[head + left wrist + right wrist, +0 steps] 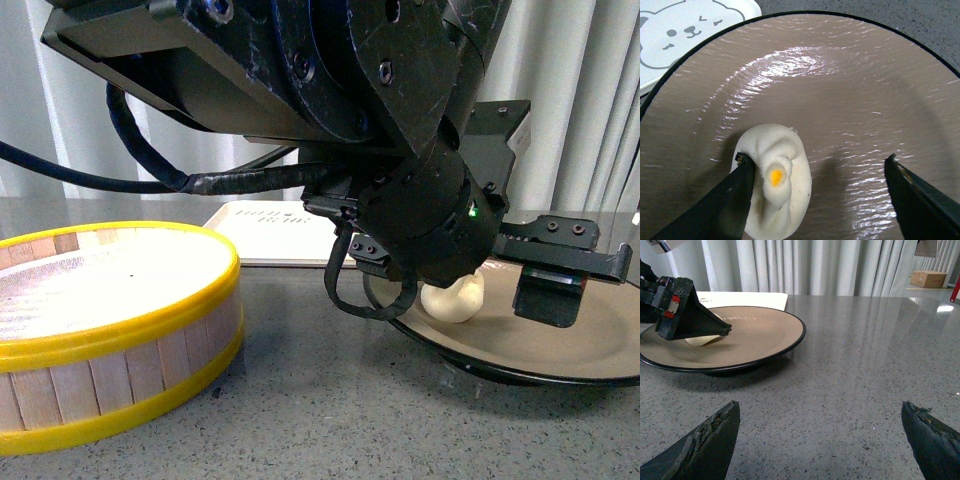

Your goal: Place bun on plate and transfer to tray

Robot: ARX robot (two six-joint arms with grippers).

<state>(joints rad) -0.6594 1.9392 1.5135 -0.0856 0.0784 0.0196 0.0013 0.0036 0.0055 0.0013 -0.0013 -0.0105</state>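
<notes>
**A:** Where is the bun?

**B:** The bun (775,182) lies on its side on the tan inside of the plate (840,90), away from the plate's middle. The plate stands on the desk (330,420) toward its right edge. The tray (685,30), printed with a bear's face, is just beyond the plate toward the far edge.

**A:** And the left end effector?

**B:** The left end effector (816,158) hangs low over the plate with its jaws spread wide and grips nothing. One finger (735,195) sits at the bun's side, seemingly touching it. The other finger (920,200) is well apart from the bun, over bare plate.

**A:** What about the right one?

**B:** The right end effector (820,407) is also wide open and empty. It hovers over bare desk on the plate's right.

**A:** Anything else there?

**B:** A yellow-rimmed steamer basket (110,330) stands toward the left edge, well apart from the plate.
</notes>
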